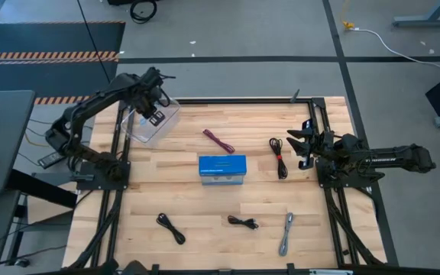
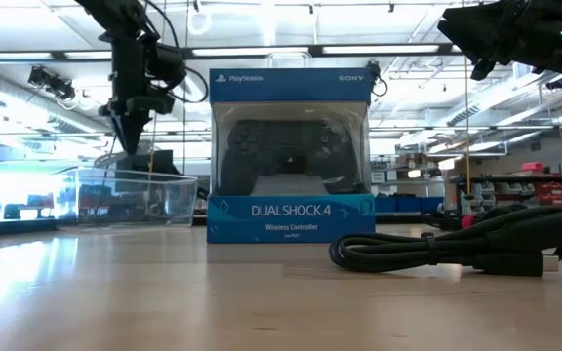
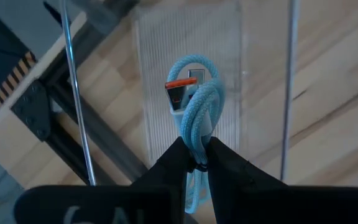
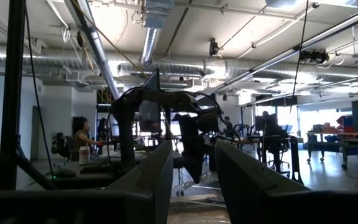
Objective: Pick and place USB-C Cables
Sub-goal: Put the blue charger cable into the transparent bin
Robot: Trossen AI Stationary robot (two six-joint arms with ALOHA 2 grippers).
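Observation:
My left gripper (image 3: 195, 163) is above the clear plastic tub (image 1: 153, 122) at the table's far left, shut on a light blue coiled cable (image 3: 197, 106) with a white, orange-tipped plug. In the low view the left gripper (image 2: 130, 132) hangs over the tub (image 2: 130, 195). My right gripper (image 1: 300, 149) waits open, raised at the table's right, next to a black cable (image 1: 279, 158). A maroon cable (image 1: 218, 141), two more black cables (image 1: 170, 228) (image 1: 243, 222) and a silver-grey cable (image 1: 286, 233) lie flat on the table. My left gripper pinches the light blue cable's bundled strands (image 3: 196, 142) between its two fingers (image 3: 173, 165), coming from above and pointing down. The coil is lifted clear. Its looped end and orange-tipped plug (image 3: 180, 90) hang below the fingers over the tub's floor.
The blue controller box (image 1: 222, 168) stands upright at the table's middle. A black frame (image 1: 117, 160) runs along the left, right and far edges. In the low view a black cable (image 2: 457, 249) lies close to the camera.

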